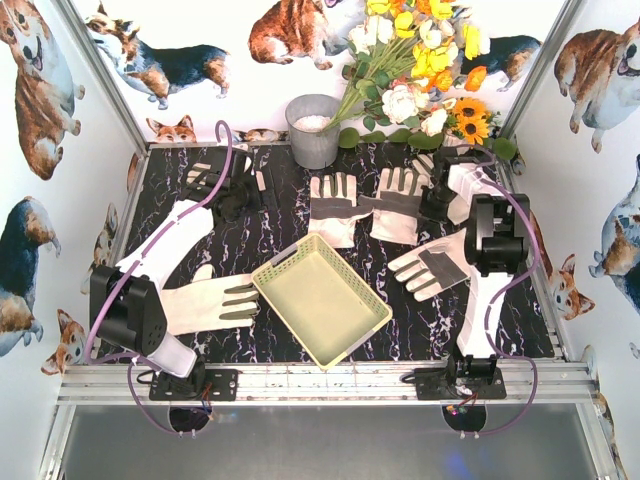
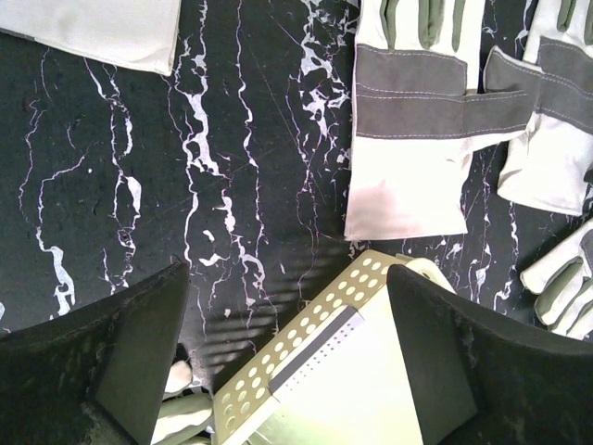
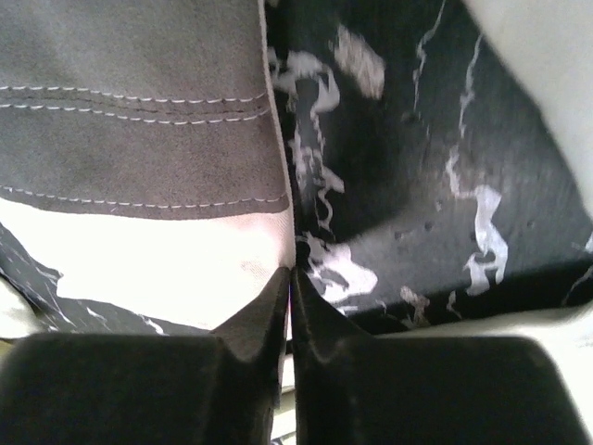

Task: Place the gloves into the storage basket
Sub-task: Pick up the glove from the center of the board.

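Observation:
The pale yellow-green storage basket lies tilted in the middle with nothing in it; its holed rim shows low in the left wrist view. Several cream gloves with grey strips lie around it: one at the left, two behind it, one at the right. My left gripper is open and empty above the table, back left of the basket. My right gripper is shut on the cuff edge of a glove that lies flat.
A grey metal bucket and a bunch of flowers stand at the back. Another glove lies at the back right and a white cuff at the back left. Walls with dog prints close three sides.

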Controlling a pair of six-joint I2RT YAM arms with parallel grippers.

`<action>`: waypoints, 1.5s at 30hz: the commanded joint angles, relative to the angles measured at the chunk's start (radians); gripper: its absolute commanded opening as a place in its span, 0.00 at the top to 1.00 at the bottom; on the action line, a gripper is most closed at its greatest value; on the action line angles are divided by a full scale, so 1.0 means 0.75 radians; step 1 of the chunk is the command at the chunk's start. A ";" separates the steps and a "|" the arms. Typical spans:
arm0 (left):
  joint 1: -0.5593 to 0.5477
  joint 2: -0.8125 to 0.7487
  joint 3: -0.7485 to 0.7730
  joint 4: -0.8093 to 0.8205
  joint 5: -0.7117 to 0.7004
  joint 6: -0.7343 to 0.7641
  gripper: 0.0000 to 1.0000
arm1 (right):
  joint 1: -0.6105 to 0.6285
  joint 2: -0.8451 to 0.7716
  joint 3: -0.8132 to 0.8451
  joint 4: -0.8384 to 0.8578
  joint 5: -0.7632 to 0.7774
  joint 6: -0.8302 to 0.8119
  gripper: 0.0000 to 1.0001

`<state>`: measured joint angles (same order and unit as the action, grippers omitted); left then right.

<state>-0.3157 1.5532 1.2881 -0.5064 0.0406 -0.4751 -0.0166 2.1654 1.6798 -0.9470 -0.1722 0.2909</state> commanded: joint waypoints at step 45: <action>-0.158 0.163 0.218 0.130 0.348 -0.098 0.17 | 0.008 -0.839 -0.551 0.086 -0.029 0.201 0.72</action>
<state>-0.4271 1.6440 1.4189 -0.4206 0.2806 -0.5430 -0.0151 1.5780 1.2530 -0.9257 -0.2031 0.4416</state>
